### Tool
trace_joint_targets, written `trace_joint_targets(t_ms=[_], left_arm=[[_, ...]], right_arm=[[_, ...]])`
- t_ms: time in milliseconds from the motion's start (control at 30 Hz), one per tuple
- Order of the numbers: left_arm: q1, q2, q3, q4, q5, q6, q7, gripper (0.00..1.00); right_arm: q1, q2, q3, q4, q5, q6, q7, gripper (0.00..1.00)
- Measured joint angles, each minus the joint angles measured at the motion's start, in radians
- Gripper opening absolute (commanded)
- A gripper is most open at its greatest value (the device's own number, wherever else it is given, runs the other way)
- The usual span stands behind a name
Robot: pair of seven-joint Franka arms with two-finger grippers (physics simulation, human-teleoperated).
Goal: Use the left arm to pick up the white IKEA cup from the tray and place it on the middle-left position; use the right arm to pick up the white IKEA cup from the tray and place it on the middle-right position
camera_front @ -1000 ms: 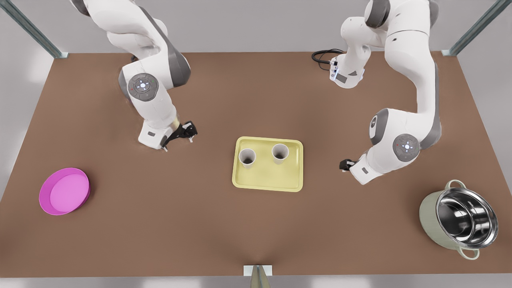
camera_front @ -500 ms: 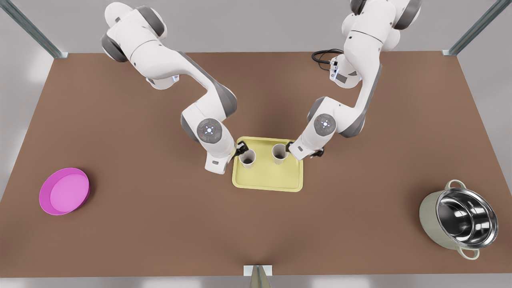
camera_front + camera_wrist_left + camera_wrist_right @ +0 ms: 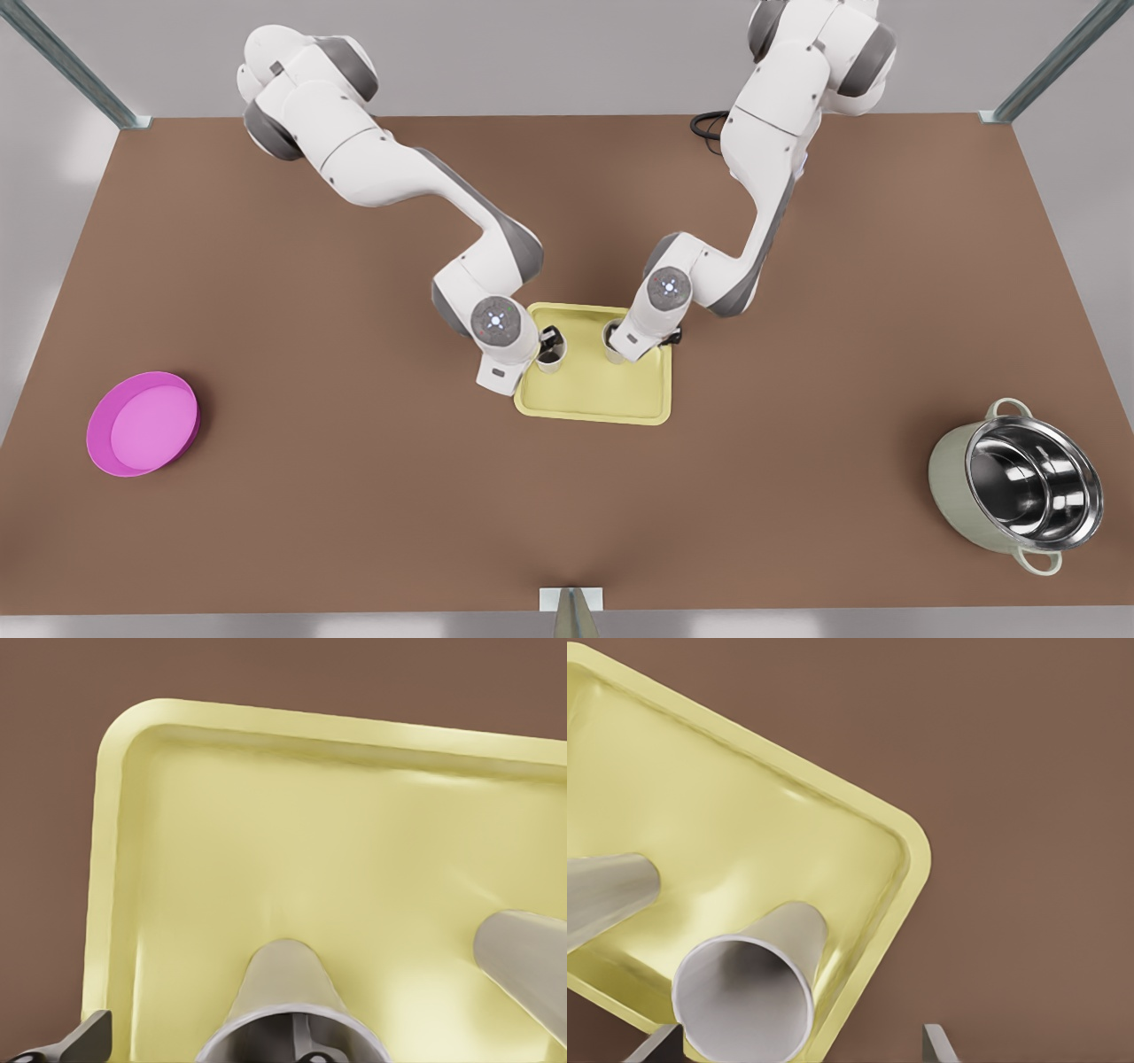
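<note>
Two white cups stand on the pale-yellow tray [image 3: 592,399] in the table's middle. My left gripper [image 3: 547,341] is down at the cup [image 3: 554,359] on the front view's left. In the left wrist view this cup [image 3: 283,988] has one fingertip [image 3: 84,1041] outside its wall and the other inside its mouth; the left gripper [image 3: 195,1045] is open. My right gripper [image 3: 620,347] is at the other cup [image 3: 609,344]. In the right wrist view that cup [image 3: 749,992] lies between the open right gripper's [image 3: 796,1045] fingers, and one fingertip [image 3: 935,1041] is beyond the tray rim [image 3: 908,877].
A round magenta dish [image 3: 142,424] sits near the front view's left edge. A steel pot [image 3: 1019,483] with pale handles stands at the lower right. A black cable [image 3: 709,124] lies at the back. Bare brown tabletop [image 3: 372,443] spreads on both sides of the tray.
Both arms swung in from the table's sides to the tray. Since half a second ago the grippers have come down closer around the two cups, which stand where they were.
</note>
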Motion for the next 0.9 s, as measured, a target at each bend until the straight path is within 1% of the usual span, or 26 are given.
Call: trace_joint_targets(t_ms=[67, 100, 133, 167, 200, 233, 300, 367, 500, 533, 567, 600, 667, 700, 733, 767, 800, 833, 867, 900], left_arm=[[-0.002, 0.008, 0.0, 0.003, 0.0, 0.018, -0.02, 0.99], [-0.002, 0.008, 0.0, 0.005, 0.0, 0.025, -0.029, 0.94], [-0.002, 0.006, 0.0, 0.007, 0.0, 0.031, -0.039, 0.86], [-0.002, 0.004, 0.0, 0.009, 0.0, 0.035, -0.048, 0.7], [-0.002, 0.003, 0.0, 0.01, 0.0, 0.039, -0.057, 0.57], [-0.002, 0.003, 0.0, 0.014, -0.002, 0.043, -0.066, 0.48], [-0.002, 0.007, 0.0, 0.024, -0.004, 0.048, -0.083, 0.45], [-0.003, 0.007, 0.0, 0.029, -0.005, 0.051, -0.098, 0.38], [-0.003, -0.006, 0.001, 0.035, -0.004, 0.05, -0.124, 0.28], [-0.002, -0.009, 0.003, 0.045, -0.002, 0.044, -0.13, 0.28], [0.001, -0.01, 0.006, 0.068, -0.001, 0.03, -0.136, 0.24], [0.007, -0.011, 0.007, 0.082, 0.002, 0.018, -0.142, 0.17], [0.011, -0.014, 0.015, 0.094, 0.006, -0.003, -0.154, 0.16], [0.011, -0.021, 0.039, 0.103, 0.007, -0.013, -0.159, 0.16], [0.012, -0.026, 0.086, 0.133, 0.008, -0.032, -0.161, 0.16], [0.016, -0.027, 0.155, 0.176, 0.007, -0.058, -0.16, 0.16], [0.052, -0.028, 0.206, 0.208, 0.005, -0.08, -0.155, 0.16], [0.116, -0.028, 0.233, 0.233, 0.004, -0.1, -0.145, 0.16], [0.197, -0.015, 0.247, 0.246, 0.003, -0.114, -0.129, 0.16], [0.277, 0.009, 0.251, 0.254, -0.002, -0.12, -0.108, 0.17]], right_arm=[[0.0, 0.016, 0.0, -0.001, -0.001, 0.003, 0.008, 1.0], [-0.001, 0.023, -0.002, -0.001, -0.001, 0.005, 0.012, 1.0], [-0.002, 0.029, -0.004, -0.001, -0.002, 0.006, 0.015, 1.0], [-0.002, 0.037, -0.007, 0.0, -0.006, 0.007, 0.018, 1.0], [-0.003, 0.046, -0.01, 0.0, -0.012, 0.009, 0.021, 1.0], [-0.003, 0.051, -0.011, 0.0, -0.017, 0.016, 0.024, 1.0], [-0.001, 0.054, -0.012, -0.001, -0.023, 0.026, 0.029, 1.0], [0.006, 0.055, -0.011, -0.009, -0.026, 0.031, 0.034, 1.0], [0.012, 0.067, -0.011, -0.017, -0.029, 0.041, 0.043, 1.0], [0.013, 0.071, -0.011, -0.017, -0.029, 0.044, 0.044, 1.0], [0.013, 0.076, -0.011, -0.017, -0.03, 0.046, 0.046, 1.0], [0.013, 0.081, -0.011, -0.017, -0.031, 0.048, 0.047, 1.0], [0.013, 0.092, -0.011, -0.016, -0.032, 0.052, 0.05, 1.0], [0.013, 0.099, -0.011, -0.016, -0.032, 0.054, 0.052, 1.0], [0.013, 0.105, -0.011, -0.016, -0.032, 0.055, 0.053, 0.89], [0.013, 0.108, -0.012, -0.015, -0.032, 0.056, 0.054, 0.68], [0.013, 0.11, -0.012, -0.014, -0.03, 0.057, 0.055, 0.5], [0.013, 0.11, -0.012, -0.012, -0.027, 0.058, 0.055, 0.37], [0.012, 0.11, -0.012, -0.01, -0.023, 0.058, 0.055, 0.21], [0.012, 0.11, -0.012, -0.008, -0.016, 0.058, 0.053, 0.12]])
